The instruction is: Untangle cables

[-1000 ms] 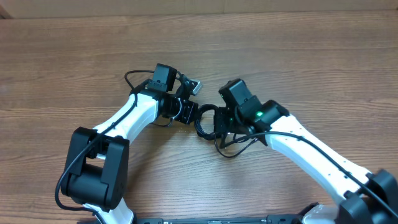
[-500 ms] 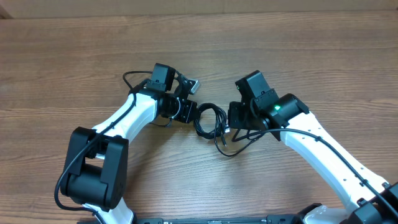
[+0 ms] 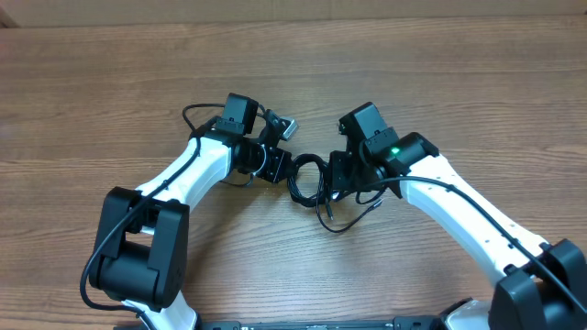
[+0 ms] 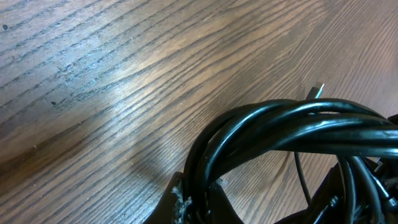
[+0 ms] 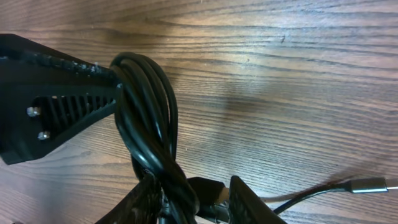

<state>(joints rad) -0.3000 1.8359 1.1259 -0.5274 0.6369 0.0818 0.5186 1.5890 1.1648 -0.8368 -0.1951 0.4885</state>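
The cables (image 3: 307, 181) are a coil of thin black cords held up off the wood between my two grippers. My left gripper (image 3: 282, 168) is shut on the coil's left side; in the left wrist view its jaws (image 4: 198, 196) pinch the strands where the cables (image 4: 292, 130) arch away to the right. My right gripper (image 3: 332, 174) is at the coil's right side. In the right wrist view it (image 5: 196, 190) stands open around the cables (image 5: 146, 106), which lean on its left finger (image 5: 146, 199). A silver-tipped plug (image 5: 367, 184) lies to the right.
A loose black strand (image 3: 341, 220) loops toward the front below the right gripper. A small silver-grey piece (image 3: 287, 126) sits on the left wrist. The wooden table (image 3: 459, 82) has its far edge at the top of the overhead view.
The right gripper moved to the right, then moved back left and opened its jaws. The left gripper has kept its grip and its place.
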